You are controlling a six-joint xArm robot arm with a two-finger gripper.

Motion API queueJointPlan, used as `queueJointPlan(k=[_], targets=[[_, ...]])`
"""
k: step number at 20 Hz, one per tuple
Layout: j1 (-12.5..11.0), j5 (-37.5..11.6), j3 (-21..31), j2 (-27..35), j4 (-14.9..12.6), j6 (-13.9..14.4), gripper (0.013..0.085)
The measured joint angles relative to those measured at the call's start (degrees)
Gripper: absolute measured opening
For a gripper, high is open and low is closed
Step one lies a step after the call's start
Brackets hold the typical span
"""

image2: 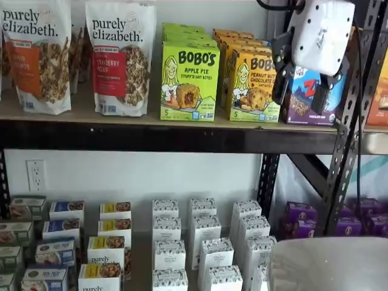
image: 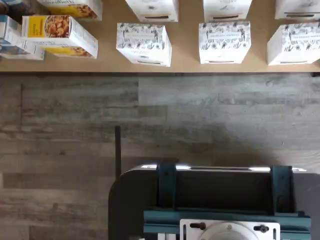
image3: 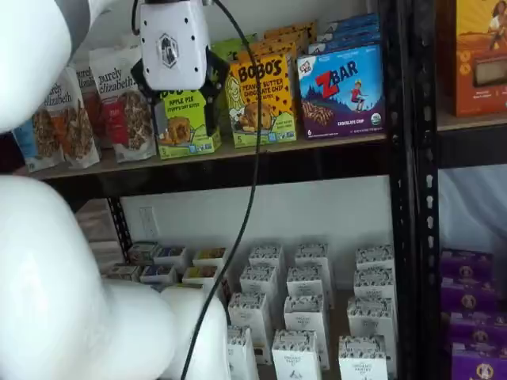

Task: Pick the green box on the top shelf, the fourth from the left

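Observation:
The green box (image2: 189, 82) stands upright on the top shelf (image2: 151, 137), between a granola bag and a yellow-orange Bobo's box. Another box of its kind stands behind it. My gripper (image2: 300, 103) hangs in front of the shelf, open, with a plain gap between its black fingers (image2: 280, 73) and nothing held. In a shelf view it overlaps the blue ZBar box. In a shelf view the gripper (image3: 178, 95) covers the upper part of the green box (image3: 188, 125) above the shelf beam (image3: 238, 164). The wrist view shows neither the green box nor the fingers.
Purely Elizabeth granola bags (image2: 121, 57) stand left of the green box, with the yellow-orange Bobo's box (image2: 251, 85) and ZBar box (image3: 342, 91) to its right. A black upright (image3: 404, 190) stands beside them. White cartons (image2: 203, 242) fill the lower level (image: 150, 67). Purple boxes (image2: 300, 219) sit lower right.

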Motion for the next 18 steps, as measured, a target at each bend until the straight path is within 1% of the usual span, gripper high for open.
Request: queueJointPlan(k=[3, 8, 15, 18], targets=[[0.0, -0.3, -0.1, 0.2, 0.0, 0.0, 0.0850], [1.1, -2.6, 1.0, -0.5, 0.1, 0.7, 0.0850], [3.9, -7.8, 2.9, -1.4, -0.1, 2.8, 0.0850], [5.4, -9.4, 3.4, -1.4, -0.5, 4.0, 0.0850]])
